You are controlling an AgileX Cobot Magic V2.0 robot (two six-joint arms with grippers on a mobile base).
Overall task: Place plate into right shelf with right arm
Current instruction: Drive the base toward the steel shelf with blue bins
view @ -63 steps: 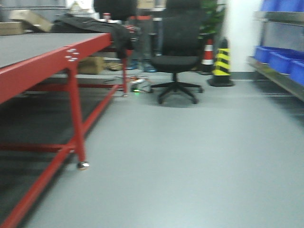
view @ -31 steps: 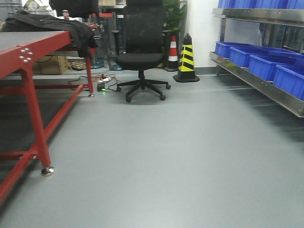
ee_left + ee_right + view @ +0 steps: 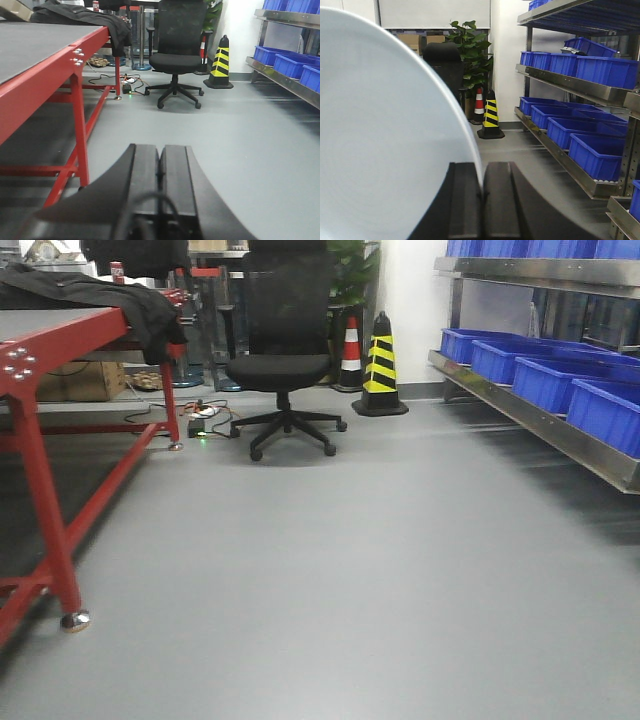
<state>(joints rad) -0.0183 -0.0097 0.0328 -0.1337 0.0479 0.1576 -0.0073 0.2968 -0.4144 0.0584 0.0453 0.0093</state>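
Red-legged table [image 3: 35, 390]: a red steel frame with a grey tabletop at far left, a black jacket [image 3: 110, 295] draped over its far end.
Left end effector [image 3: 160, 172]: black fingers pressed together, holding nothing, pointing along the floor.
Black office chair [image 3: 285, 350]: stands mid-room, with a yellow-and-black striped cone [image 3: 380, 365] just beside it.
Plate [image 3: 385, 135]: plain white, glossy and round, held on edge; it fills the left of the right wrist view.
Right end effector [image 3: 482, 192]: black fingers pinching the plate's rim.
Right shelf [image 3: 560, 430]: shiny stainless-steel rack with large blue plastic bins [image 3: 545, 375], at far right, well apart from the plate.
Step in hand: carrying the gripped plate toward the rack, by my judgement.
Next move: face the rack, approach it, then find a free level spot.
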